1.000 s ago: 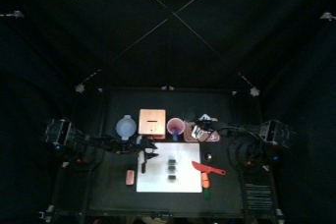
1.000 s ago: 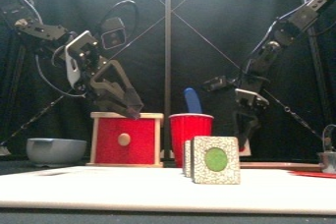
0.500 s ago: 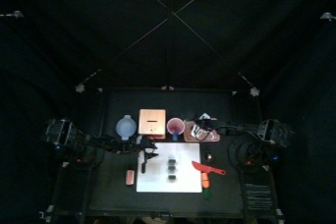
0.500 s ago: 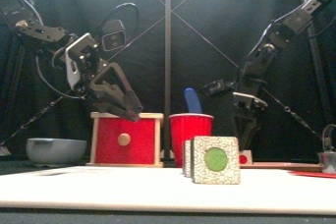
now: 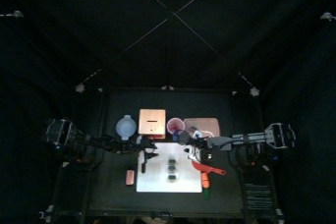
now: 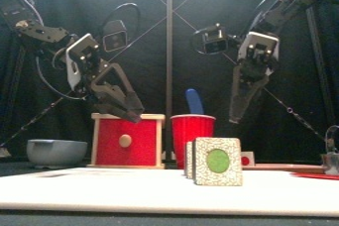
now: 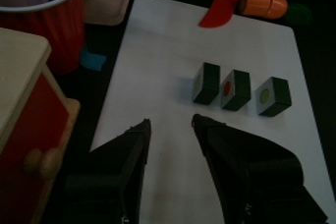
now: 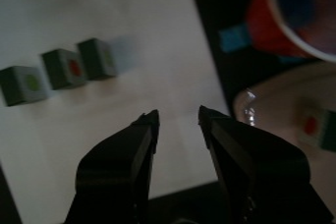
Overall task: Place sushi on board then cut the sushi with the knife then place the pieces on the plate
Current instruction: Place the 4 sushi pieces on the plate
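Note:
Three dark green sushi pieces [image 5: 171,165] stand in a short row on the white cutting board [image 5: 157,179], close together in the front view [image 6: 216,161]. A red toy knife [image 5: 206,170] lies at the board's right edge. The pink plate [image 5: 203,125] sits behind the board; in the right wrist view a green piece [image 8: 315,126] lies on the plate. My left gripper [image 5: 149,149] hangs open and empty over the board's back left, the pieces [image 7: 237,87] ahead of its jaws. My right gripper [image 5: 195,151] is open and empty above the board's back right, beside the pieces [image 8: 59,69].
Along the back stand a blue-grey bowl [image 5: 126,125], a wooden box with a red drawer front [image 6: 129,139] and a red cup [image 6: 193,134] holding a blue knife. An orange toy food [image 7: 262,4] lies by the red knife. A red object [image 5: 130,176] lies left of the board.
My right gripper has left the pink plate, risen and swung forward over the board's back right. The left gripper and the sushi pieces have stayed put.

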### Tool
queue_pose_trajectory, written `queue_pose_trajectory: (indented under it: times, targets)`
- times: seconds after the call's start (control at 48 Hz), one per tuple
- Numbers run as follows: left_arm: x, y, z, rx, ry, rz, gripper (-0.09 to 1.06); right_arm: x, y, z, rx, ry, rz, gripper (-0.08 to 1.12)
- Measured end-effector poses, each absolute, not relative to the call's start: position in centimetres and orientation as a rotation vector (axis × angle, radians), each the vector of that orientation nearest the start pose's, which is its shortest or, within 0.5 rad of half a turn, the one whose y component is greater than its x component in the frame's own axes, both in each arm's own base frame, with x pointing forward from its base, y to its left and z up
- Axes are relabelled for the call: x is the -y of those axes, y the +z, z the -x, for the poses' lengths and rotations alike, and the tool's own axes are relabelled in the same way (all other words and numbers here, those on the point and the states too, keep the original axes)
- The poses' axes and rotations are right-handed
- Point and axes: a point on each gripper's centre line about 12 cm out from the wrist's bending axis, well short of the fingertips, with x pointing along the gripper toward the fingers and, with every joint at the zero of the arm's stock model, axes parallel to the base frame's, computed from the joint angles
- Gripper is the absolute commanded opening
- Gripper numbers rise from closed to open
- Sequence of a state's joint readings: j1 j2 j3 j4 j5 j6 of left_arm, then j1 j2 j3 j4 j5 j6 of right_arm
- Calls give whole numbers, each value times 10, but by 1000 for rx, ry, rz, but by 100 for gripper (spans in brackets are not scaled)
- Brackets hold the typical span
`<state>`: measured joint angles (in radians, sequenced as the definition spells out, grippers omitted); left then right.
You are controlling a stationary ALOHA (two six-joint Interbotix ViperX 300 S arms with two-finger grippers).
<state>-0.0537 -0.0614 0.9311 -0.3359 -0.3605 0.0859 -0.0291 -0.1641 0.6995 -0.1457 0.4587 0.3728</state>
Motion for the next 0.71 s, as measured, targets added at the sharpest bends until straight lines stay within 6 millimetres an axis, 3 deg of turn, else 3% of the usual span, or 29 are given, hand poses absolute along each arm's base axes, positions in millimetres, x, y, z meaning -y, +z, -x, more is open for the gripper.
queue_pose_trajectory:
  times: [0.167, 0.708]
  targets:
    - [3, 141, -336, -519, 124, 181, 79, -6, 177, -352, -914, -125, -179, 76]
    - [3, 139, -335, -538, 127, 191, 79, -32, 146, -394, -953, -71, -160, 80]
